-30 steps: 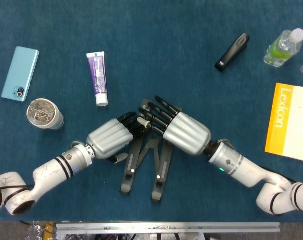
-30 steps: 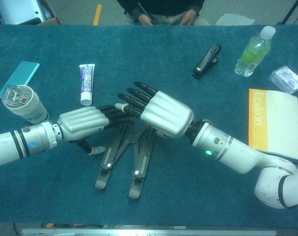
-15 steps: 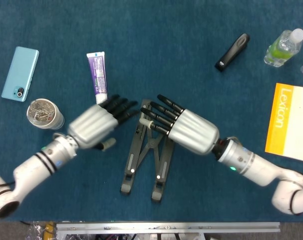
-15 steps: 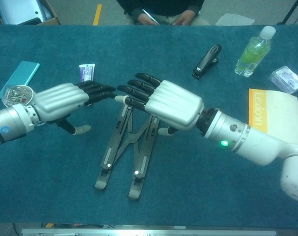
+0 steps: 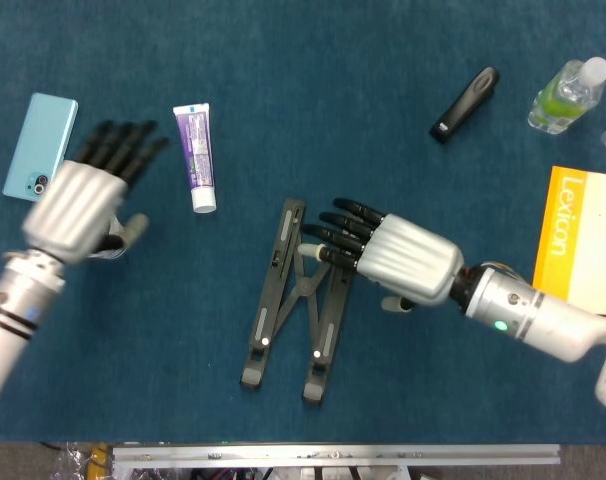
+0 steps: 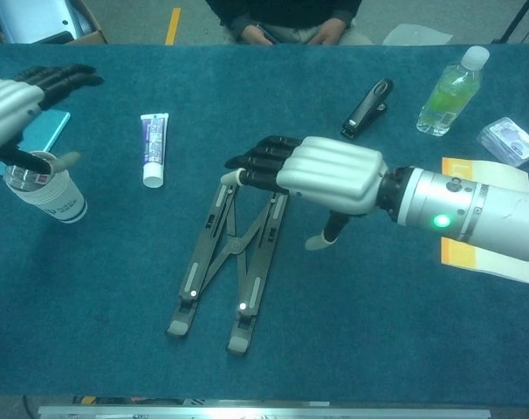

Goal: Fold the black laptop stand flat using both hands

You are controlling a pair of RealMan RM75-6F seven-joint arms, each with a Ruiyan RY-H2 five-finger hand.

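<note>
While chest view shows seated person (image 6: 286, 17), head view omits.

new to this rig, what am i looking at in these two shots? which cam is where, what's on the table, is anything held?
These are two robot arms, each ending in a silver-and-black five-finger hand, steered remotely by a person. The head view looks straight down at the blue table; the chest view looks forward across it from lower down.

In the middle lies the black folding laptop stand, its legs crossed in an X. The right hand hovers over its upper end with fingers extended, gripping nothing. The left hand is off to the side, open, above the white paper cup.

Also there: a light-blue phone, a purple-and-white tube, a black stapler, a green-liquid bottle and a yellow-and-white Lexicon book.

Nothing is held.
</note>
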